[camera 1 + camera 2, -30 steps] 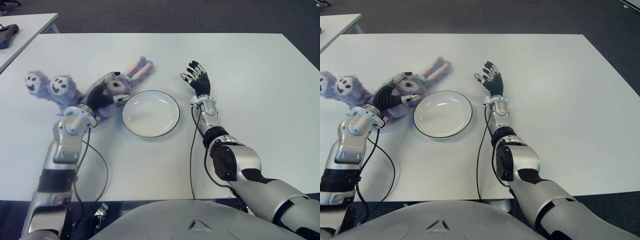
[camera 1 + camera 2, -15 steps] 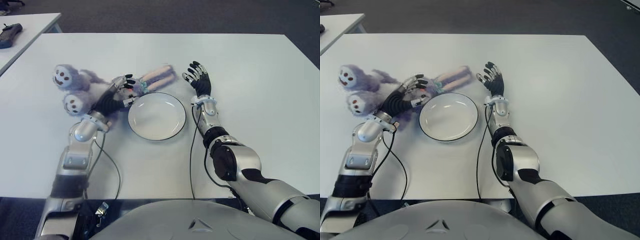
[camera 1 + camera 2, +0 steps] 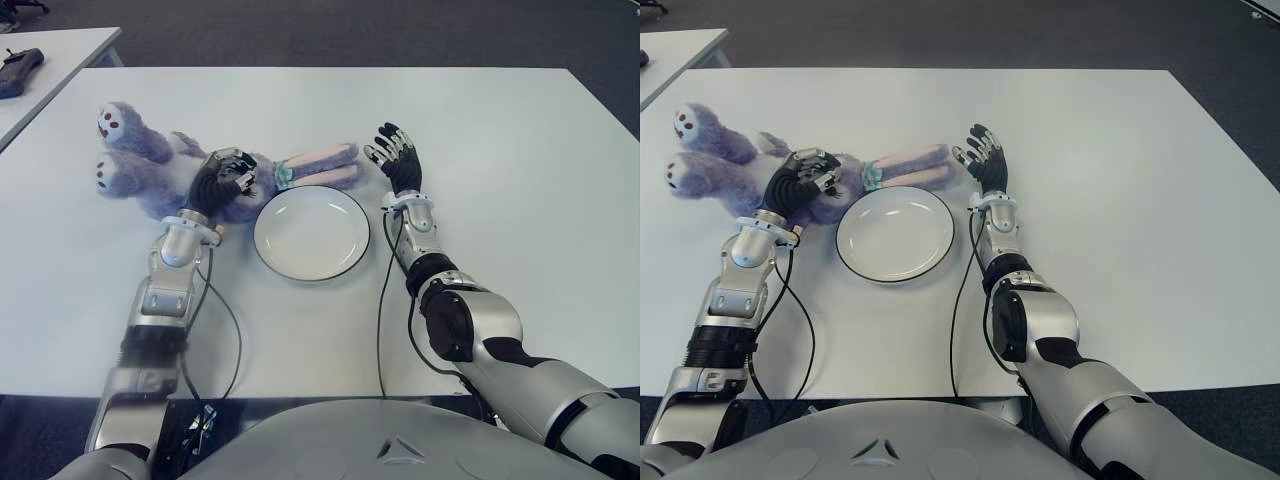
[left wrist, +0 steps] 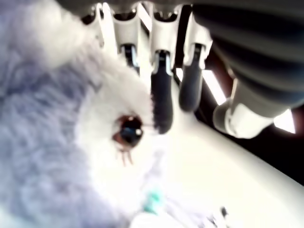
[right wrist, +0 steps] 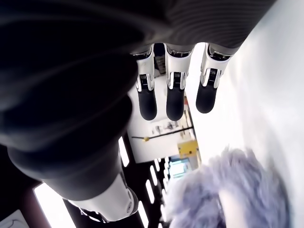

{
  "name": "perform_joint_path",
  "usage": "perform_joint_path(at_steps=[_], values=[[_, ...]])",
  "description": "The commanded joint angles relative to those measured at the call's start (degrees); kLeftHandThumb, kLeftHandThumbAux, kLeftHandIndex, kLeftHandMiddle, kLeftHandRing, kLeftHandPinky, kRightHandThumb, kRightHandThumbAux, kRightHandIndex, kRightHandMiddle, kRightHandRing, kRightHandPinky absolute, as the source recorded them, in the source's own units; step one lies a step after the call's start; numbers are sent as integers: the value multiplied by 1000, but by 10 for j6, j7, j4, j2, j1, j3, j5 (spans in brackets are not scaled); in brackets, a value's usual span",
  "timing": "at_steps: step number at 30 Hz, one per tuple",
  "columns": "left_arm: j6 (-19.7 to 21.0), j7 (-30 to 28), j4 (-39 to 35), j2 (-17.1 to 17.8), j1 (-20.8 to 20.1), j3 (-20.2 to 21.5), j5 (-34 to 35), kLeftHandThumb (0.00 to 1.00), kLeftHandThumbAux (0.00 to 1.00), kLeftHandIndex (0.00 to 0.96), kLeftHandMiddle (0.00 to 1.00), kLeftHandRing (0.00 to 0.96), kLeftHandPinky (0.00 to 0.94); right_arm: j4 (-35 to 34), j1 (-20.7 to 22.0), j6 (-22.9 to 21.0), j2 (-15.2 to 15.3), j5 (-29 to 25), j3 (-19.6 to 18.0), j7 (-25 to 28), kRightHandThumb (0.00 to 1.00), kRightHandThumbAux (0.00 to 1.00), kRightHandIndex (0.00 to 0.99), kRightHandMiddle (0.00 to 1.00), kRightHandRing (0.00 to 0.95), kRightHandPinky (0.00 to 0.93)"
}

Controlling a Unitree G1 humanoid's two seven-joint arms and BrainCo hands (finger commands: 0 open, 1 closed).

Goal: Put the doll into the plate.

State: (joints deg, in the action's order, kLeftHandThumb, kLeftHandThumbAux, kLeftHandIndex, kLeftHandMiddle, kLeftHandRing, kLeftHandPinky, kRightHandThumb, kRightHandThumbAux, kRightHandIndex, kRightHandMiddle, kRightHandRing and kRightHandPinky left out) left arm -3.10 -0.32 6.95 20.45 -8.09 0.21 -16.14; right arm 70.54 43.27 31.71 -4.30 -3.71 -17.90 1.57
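A purple plush doll [image 3: 150,182] lies on the white table [image 3: 500,130], left of the plate. Its feet point far left and its long pink ears [image 3: 322,160] reach along the plate's far rim. My left hand [image 3: 222,176] sits on the doll's head with its fingers [image 4: 161,95] curled into the fur beside the doll's eye [image 4: 129,133]. The white, dark-rimmed plate [image 3: 311,232] stands empty at the table's middle. To the right of the plate my right hand [image 3: 397,160] shows with its fingers [image 5: 174,95] stretched out, holding nothing.
A second table at the far left carries a dark object [image 3: 20,68]. Black cables [image 3: 215,300] run along both forearms toward the table's front edge. Bare tabletop stretches right of and behind the right hand.
My left hand has swung the doll round: its feet went farther left and back, its ears now lie by the plate's far rim. The fingers curled tighter. The right hand stayed put.
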Motion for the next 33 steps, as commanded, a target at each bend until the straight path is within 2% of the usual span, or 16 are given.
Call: perform_joint_path(at_steps=[1,6,10,11,16,17,18,19,20,22,24,25,26,33], values=[[23,92,140,-2,63,-50,-97,452,538,652,802,819,843,69,-131,-32,-52,-17,-21,-6,301,918,161,159,139,152],[-6,146,177,-1,54,-59,-120,473,532,668,808,817,818,69,-131,-34,-50,-15,-19,-3,298,918,156,157,137,149],[-14,172,199,-2,45,-64,-130,498,520,621,795,799,783,69,-132,-34,-49,-15,-20,-2,293,922,156,157,136,149],[-15,178,204,-2,43,-65,-132,510,507,577,783,785,764,69,-132,-34,-49,-15,-20,-1,292,923,156,156,135,147],[-18,205,221,-4,37,-68,-142,546,477,524,767,767,761,69,-132,-32,-48,-14,-19,-1,285,923,157,154,133,146],[-19,209,223,-4,37,-69,-143,554,468,502,751,749,716,69,-132,-32,-48,-15,-19,0,284,922,159,155,134,148],[-20,219,224,-3,37,-71,-149,556,466,498,748,746,708,69,-132,-32,-48,-15,-20,1,283,922,159,156,134,148],[-19,230,224,-1,37,-75,-158,557,454,446,657,666,619,69,-132,-32,-48,-16,-20,1,282,922,161,157,135,147],[-19,238,224,1,37,-78,-165,551,443,396,569,594,568,69,-132,-32,-48,-16,-21,1,282,921,162,158,136,148],[-17,252,225,4,37,-85,-179,549,439,381,543,572,553,69,-132,-31,-48,-16,-21,1,281,921,162,158,136,149],[-13,272,228,13,35,-98,-206,517,416,265,376,396,406,69,-133,-31,-48,-16,-21,2,281,919,164,164,142,159],[-13,283,230,18,34,-106,-221,514,415,255,364,381,391,69,-133,-31,-48,-16,-21,3,282,919,164,164,143,160],[-13,290,231,20,34,-110,-231,504,408,239,330,343,335,69,-133,-31,-48,-16,-21,3,283,918,164,165,144,159],[1,331,236,36,30,-138,-289,479,392,202,246,249,232,69,-134,-28,-48,-15,-21,3,290,918,165,170,148,161]])
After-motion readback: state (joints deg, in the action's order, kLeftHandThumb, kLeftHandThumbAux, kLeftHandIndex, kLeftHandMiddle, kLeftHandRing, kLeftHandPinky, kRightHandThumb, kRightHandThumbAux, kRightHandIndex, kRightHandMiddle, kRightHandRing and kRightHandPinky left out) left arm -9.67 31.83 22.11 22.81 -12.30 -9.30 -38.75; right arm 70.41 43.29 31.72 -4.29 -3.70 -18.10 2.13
